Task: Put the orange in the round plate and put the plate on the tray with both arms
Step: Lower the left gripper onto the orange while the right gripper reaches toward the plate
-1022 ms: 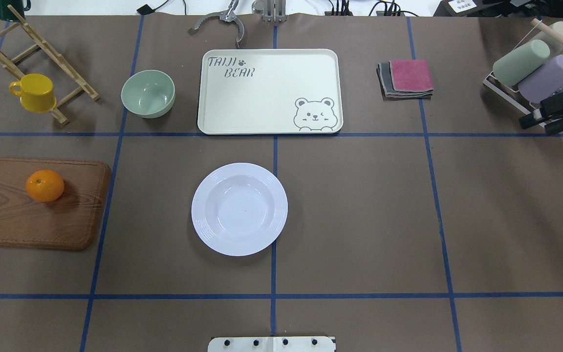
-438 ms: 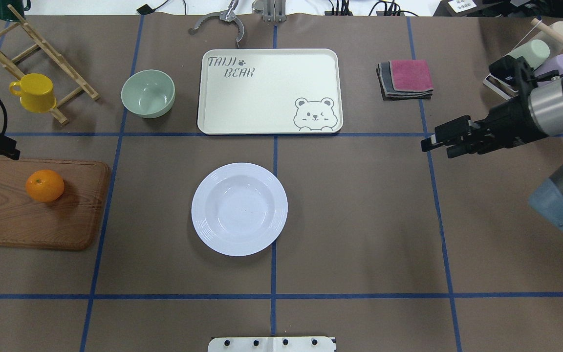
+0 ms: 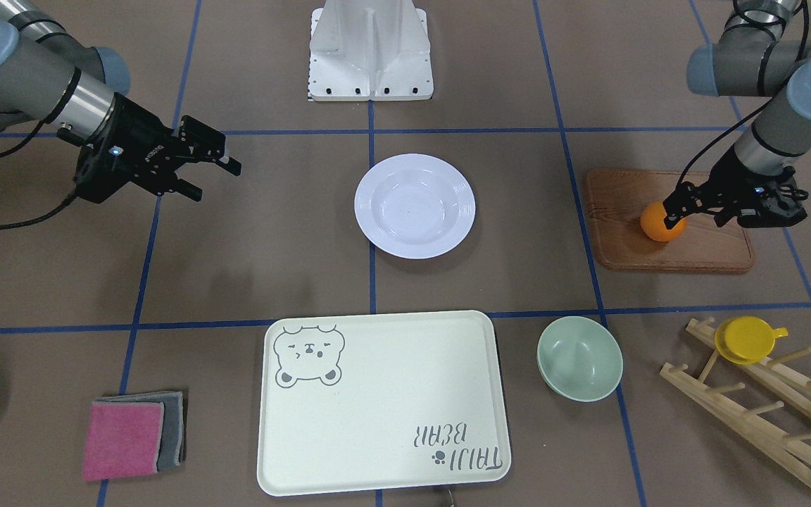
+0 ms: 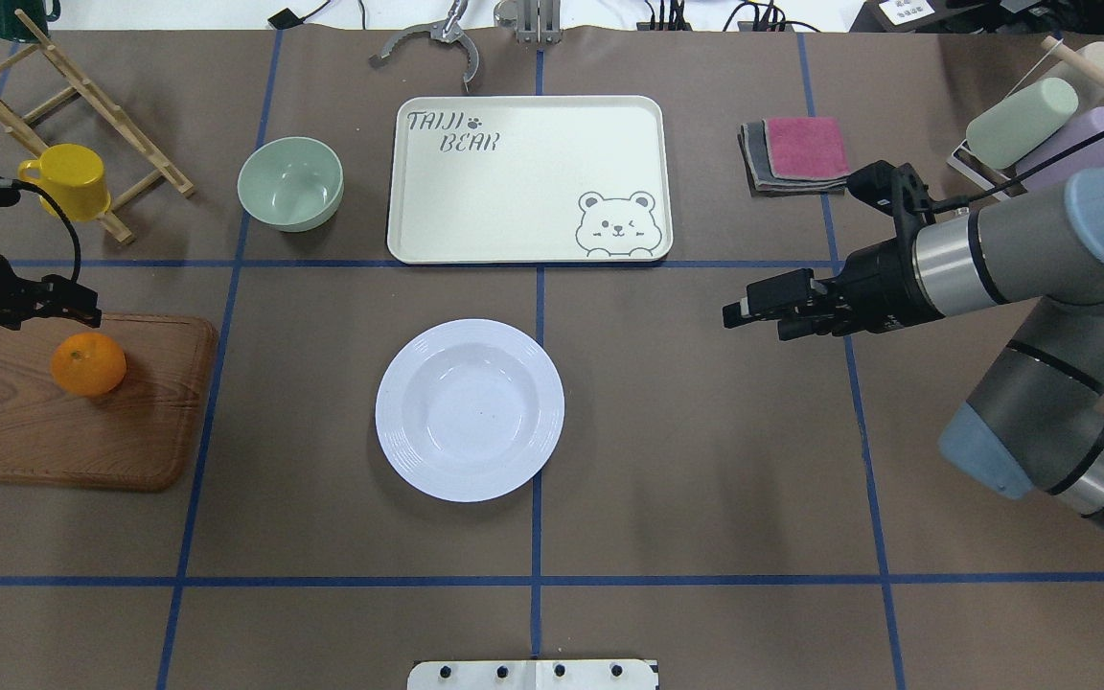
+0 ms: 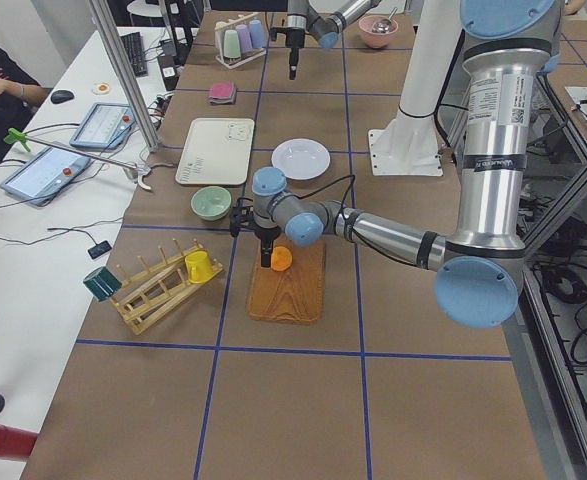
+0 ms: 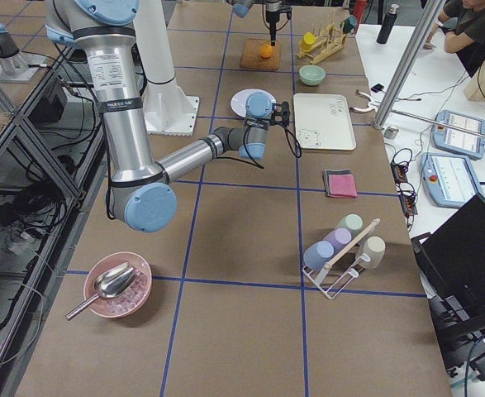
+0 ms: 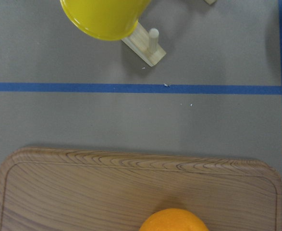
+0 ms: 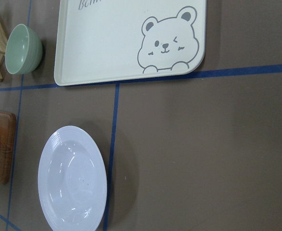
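Front view: the left tool point(image 3: 673, 211) hangs over the orange point(image 3: 661, 227) on a board point(image 3: 694, 257); it is wide open. The right tool point(image 3: 217, 182) stands wide, well apart from the plate point(image 3: 415, 205). Overhead: one bright, dimpled orange just beside the left tool, one glossy ridged plate between the two tools, one tray point(image 4: 514, 192) beyond. The right wrist view also shows plate, tray and orange together.
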Robot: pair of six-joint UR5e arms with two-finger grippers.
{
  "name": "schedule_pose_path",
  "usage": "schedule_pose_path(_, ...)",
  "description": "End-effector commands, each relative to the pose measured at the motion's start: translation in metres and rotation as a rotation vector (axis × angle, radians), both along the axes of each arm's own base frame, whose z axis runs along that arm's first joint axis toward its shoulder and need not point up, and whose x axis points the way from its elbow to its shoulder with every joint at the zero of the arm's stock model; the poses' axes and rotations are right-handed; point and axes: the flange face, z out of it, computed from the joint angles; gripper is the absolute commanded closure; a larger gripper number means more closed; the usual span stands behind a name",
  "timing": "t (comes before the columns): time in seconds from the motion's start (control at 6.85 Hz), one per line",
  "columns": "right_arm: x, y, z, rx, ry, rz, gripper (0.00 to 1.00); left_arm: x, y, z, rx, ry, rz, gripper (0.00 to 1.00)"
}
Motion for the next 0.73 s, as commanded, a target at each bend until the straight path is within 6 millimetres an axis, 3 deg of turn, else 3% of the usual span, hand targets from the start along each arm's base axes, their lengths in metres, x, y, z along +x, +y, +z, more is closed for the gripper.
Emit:
schedule_pose_path(0.0,-0.02,0.009,0.004,0.003,-0.029,0.0,0.0,0.011,0.001,0.004,-0.008,-0.009,-0.001,0.03)
schedule_pose_path(0.44,-0.036,0.022,0.003,0.008,-0.029,-0.006,0.0,0.018,0.007,0.017,-0.039,-0.018,0.004,0.03)
schedule_pose_path(0.58,-0.039,0.023,0.003,0.008,-0.03,0.0,0.0,0.032,0.014,0.014,-0.059,-0.004,-0.002,0.03)
